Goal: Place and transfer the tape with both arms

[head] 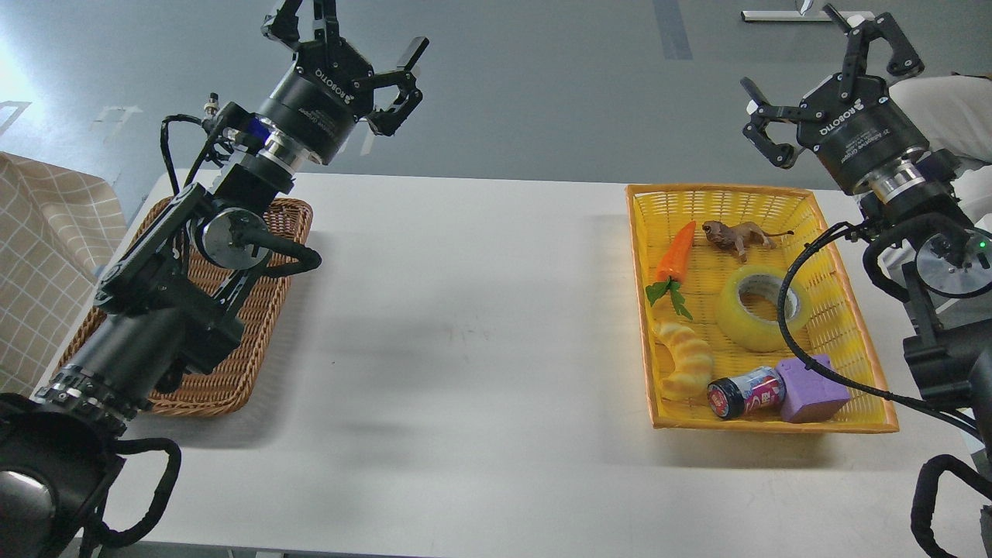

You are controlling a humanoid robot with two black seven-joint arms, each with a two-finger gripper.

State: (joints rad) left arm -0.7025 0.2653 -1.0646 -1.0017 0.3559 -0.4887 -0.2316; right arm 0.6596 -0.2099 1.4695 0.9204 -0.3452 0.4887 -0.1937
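Tape (760, 307) lies flat in the yellow basket (851, 325) on the worktop (465, 325), below the right gripper (829, 74) and well clear of its jaws, which stand apart and empty. Left gripper (353, 50), far across, jaws likewise apart, holding nothing.

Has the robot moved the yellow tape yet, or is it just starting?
Just starting. Nothing looks done: the tape lies flat in the yellow basket, among the toys. Nothing is in hand either: the left gripper and the right gripper are both open, empty and raised. All of the job is left: picking up the tape, passing it between the arms and setting it down, perhaps in the brown wicker basket.
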